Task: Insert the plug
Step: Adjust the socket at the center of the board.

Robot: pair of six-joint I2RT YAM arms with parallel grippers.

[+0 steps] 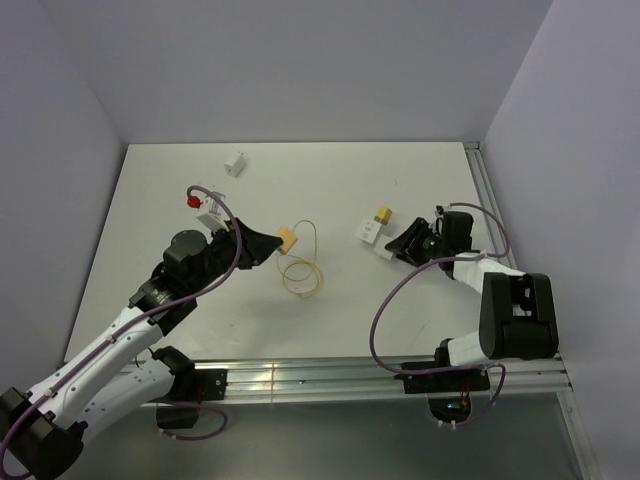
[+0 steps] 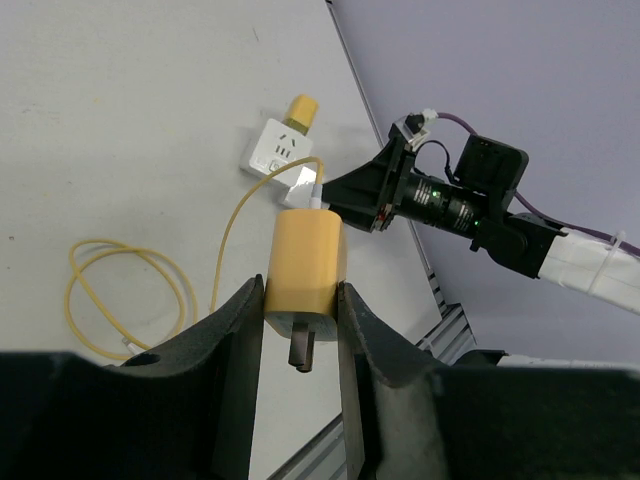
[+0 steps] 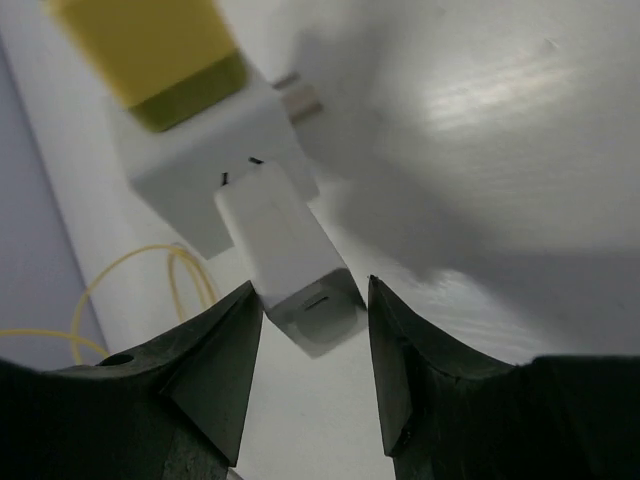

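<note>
Left pincer (image 2: 300,292) is clamped on the flat sides of a yellow-orange rounded plastic plug (image 2: 305,262). It holds the plug left of centre above the white table (image 1: 330,190), dark prong exposed, beside the coil of thin yellow cable (image 1: 300,275). Right pincer (image 3: 312,292) moves about half open and still opening, its fingers flanking without gripping a white oblong plug (image 3: 290,245) seated in the white square socket block (image 3: 185,175), which lies near the right-hand metal rail (image 1: 487,200). Bare table surface separates coil and block; a small white adapter (image 1: 235,163) sits near the far edge.
</note>
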